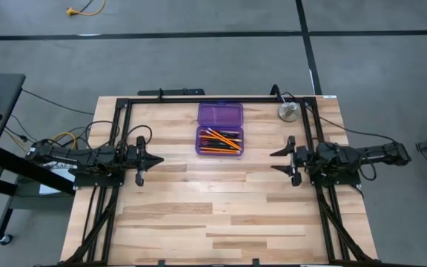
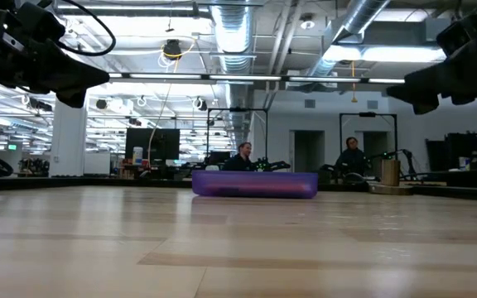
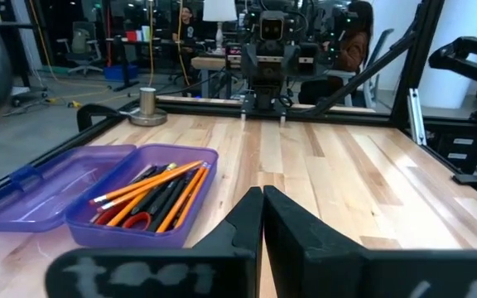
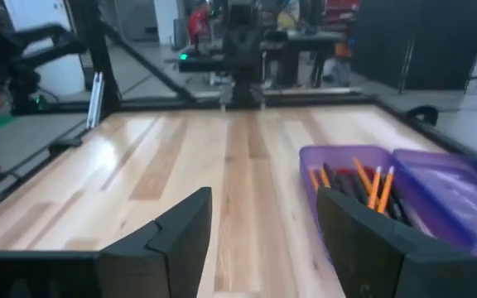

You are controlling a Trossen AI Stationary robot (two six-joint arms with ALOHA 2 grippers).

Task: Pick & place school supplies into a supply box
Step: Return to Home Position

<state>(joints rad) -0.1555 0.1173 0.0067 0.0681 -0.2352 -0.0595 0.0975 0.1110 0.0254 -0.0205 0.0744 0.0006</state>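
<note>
Open purple supply box (image 1: 220,113), orange pencils (image 1: 221,139) and pens inside

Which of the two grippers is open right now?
The right gripper: its fingers stand wide apart, while those of the left gripper meet at the tips.

Purple supply box (image 1: 220,113), orange pencils (image 1: 222,140)
</note>
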